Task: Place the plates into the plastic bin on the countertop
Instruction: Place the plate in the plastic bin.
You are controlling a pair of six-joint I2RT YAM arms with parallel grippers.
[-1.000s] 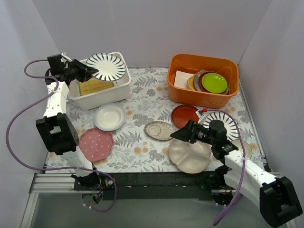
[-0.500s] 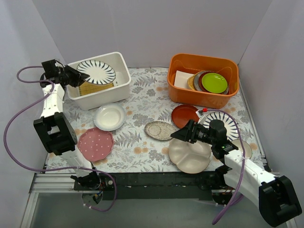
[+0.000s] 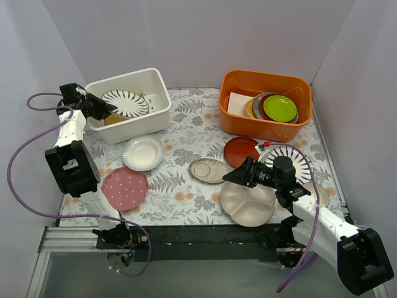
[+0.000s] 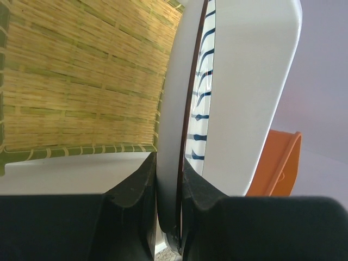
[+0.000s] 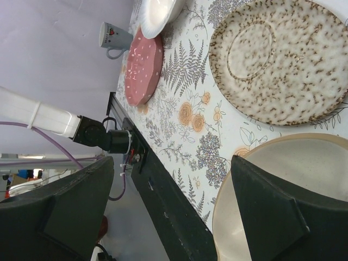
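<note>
My left gripper [image 3: 105, 108] is shut on the rim of a white plate with black radial stripes [image 3: 126, 103], holding it inside the white plastic bin [image 3: 158, 108]. In the left wrist view the plate [image 4: 198, 103] stands edge-on between my fingers [image 4: 138, 190], over the yellow bamboo mat [image 4: 81, 81]. My right gripper [image 3: 239, 176] is open and empty above the cream divided plate [image 3: 247, 203]. On the countertop [image 3: 186, 186] lie the pink dotted plate [image 3: 124, 188], small white plate [image 3: 142, 153], speckled beige plate [image 3: 208, 170], red-brown plate [image 3: 240, 151] and second striped plate [image 3: 301, 162].
An orange tub [image 3: 265, 105] at the back right holds stacked green and dark-red plates [image 3: 279, 108]. A mug [image 5: 114, 38] shows in the right wrist view beyond the pink plate [image 5: 142, 68]. Walls close the left, back and right sides.
My left gripper has lowered the striped plate from above the bin's rim down into the bin. The right arm has barely moved.
</note>
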